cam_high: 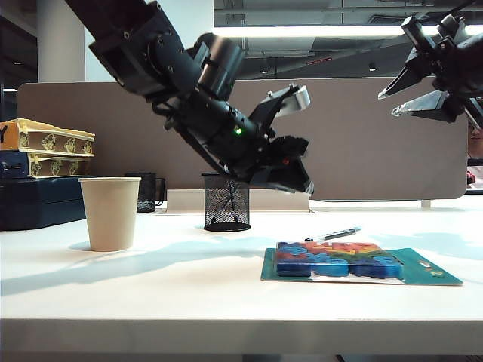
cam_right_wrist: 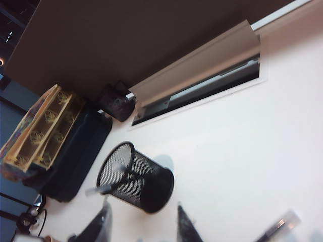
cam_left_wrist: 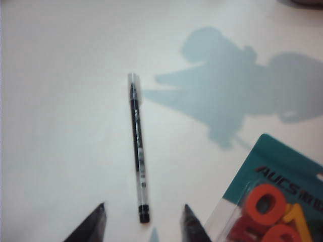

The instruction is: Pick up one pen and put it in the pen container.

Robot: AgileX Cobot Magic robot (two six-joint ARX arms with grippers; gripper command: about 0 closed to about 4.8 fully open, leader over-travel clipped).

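A slim black pen (cam_high: 334,234) with a pale cap lies on the white table, just beyond the toy pack. In the left wrist view the pen (cam_left_wrist: 138,146) lies lengthwise ahead of my left gripper (cam_left_wrist: 144,209). That gripper is open, hovers above the table, and the pen's black end lies below and ahead of its fingertips without touching them. In the exterior view the left gripper (cam_high: 302,185) hangs above and to the left of the pen. The pen container (cam_high: 226,202), a black mesh cup (cam_right_wrist: 136,176), holds leaning pens. My right gripper (cam_high: 389,104) is open and empty, high at the right.
A beige paper cup (cam_high: 110,213) stands at the left, with a dark mug (cam_high: 147,191) behind it. A teal pack of coloured letters (cam_high: 339,260) lies at the front right, close to the pen (cam_left_wrist: 282,201). Stacked boxes (cam_high: 41,151) sit far left. A brown partition (cam_high: 362,143) backs the table.
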